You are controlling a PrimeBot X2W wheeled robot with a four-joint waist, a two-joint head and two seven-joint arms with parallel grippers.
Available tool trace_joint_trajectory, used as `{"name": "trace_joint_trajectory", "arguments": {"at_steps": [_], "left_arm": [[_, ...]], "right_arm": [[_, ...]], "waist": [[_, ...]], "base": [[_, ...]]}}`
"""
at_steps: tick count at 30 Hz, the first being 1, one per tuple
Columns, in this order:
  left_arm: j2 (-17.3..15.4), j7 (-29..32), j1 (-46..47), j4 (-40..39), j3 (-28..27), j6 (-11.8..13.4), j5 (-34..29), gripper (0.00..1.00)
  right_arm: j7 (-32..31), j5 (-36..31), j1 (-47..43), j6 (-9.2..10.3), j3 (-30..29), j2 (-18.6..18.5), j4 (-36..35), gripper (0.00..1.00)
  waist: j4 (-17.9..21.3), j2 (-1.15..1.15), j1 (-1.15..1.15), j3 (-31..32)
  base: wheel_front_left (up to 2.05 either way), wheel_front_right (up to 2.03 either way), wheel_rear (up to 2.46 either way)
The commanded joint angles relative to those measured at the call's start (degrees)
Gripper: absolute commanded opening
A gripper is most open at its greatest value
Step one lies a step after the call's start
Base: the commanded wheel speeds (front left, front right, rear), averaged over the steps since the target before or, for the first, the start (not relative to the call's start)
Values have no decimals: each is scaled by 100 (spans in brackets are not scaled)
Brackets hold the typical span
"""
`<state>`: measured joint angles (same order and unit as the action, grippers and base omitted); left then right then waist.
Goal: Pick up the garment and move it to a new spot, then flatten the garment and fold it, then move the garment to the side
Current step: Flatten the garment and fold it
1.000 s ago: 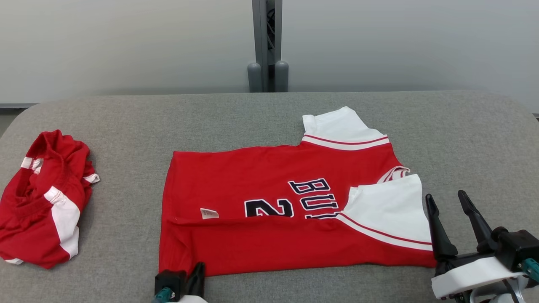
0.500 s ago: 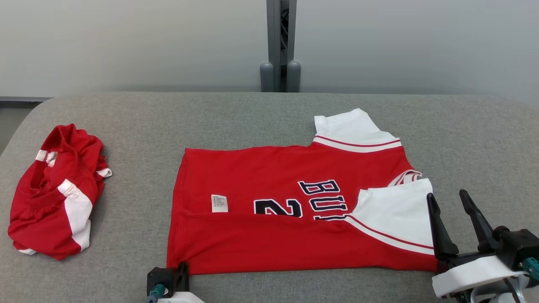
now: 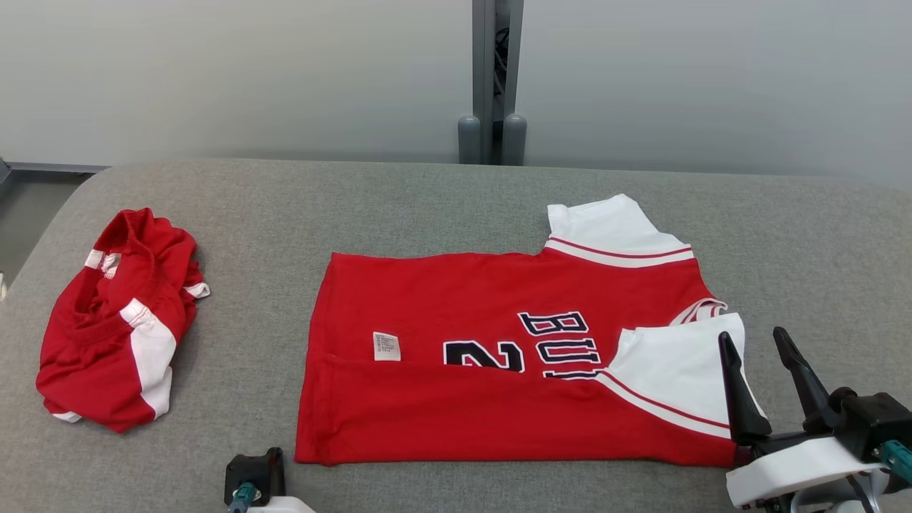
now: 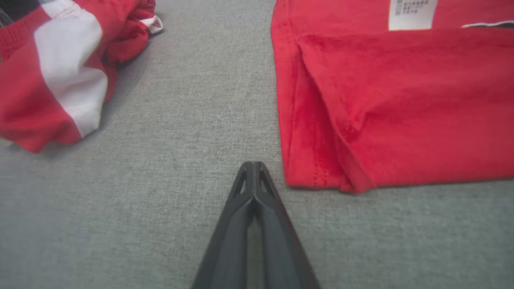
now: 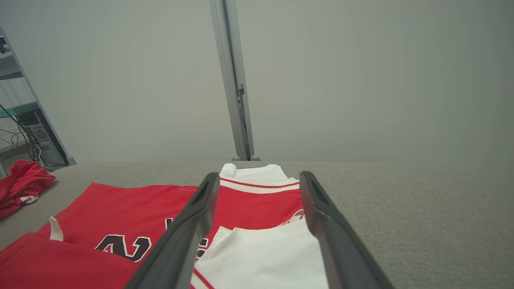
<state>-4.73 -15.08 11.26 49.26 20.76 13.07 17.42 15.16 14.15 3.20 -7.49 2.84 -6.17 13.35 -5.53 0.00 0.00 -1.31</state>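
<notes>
Garment [image 3: 513, 356]: red jersey, white sleeves, near edge folded over, flat.

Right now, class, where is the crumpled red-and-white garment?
In the head view, that garment lies at the grey table's left end, apart from the folded red jersey.

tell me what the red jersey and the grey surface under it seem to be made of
Red jersey: likely a soft knit cloth, matte; it shows a fuzzy nap, folds and a stitched hem. Grey surface: seemingly a woven, heathered fabric covering, matte, with fine speckled weave; what lies beneath is hidden.
</notes>
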Motion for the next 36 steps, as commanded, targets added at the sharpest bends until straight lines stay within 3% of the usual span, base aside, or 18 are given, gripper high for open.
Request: {"name": "trace_joint_trajectory", "arguments": {"at_steps": [1,9,15,19,20,21,26,36], "left_arm": [[-57,3,16,-4,-33,59,-59,0],[-164,2,-19,-669,-407,221,-144,0],[-33,2,-338,-2017,-902,-59,-227,0],[69,3,-542,-2406,-1044,-210,-332,0],[97,2,-612,-2464,-1068,-271,-348,15],[114,3,-664,-2479,-1069,-330,-377,98],[161,2,-825,-2391,-1008,-449,-554,100],[170,2,-686,-1530,-669,-329,-491,100]], "right_arm": [[12,31,-22,-1,13,-16,-2,100],[12,30,-49,-1,27,-29,15,100],[13,-24,-34,-1,-29,-93,9,100],[12,-37,-38,-1,-44,-99,68,100],[13,-39,-46,-1,-49,-97,100,100],[12,-33,-56,-1,-66,-99,144,100],[12,58,-95,-1,-191,-52,484,100],[13,33,70,-1,-547,27,1590,100]], "waist": [[-1,0,0,14],[37,0,0,115],[129,0,0,179],[188,0,0,198],[206,0,0,202],[222,0,0,205],[281,0,0,195],[301,0,0,104]], "base": [[0,0,0],[0,0,0],[0,0,0],[0,0,0],[0,0,0],[0,0,0],[0,0,0],[0,0,0]]}}
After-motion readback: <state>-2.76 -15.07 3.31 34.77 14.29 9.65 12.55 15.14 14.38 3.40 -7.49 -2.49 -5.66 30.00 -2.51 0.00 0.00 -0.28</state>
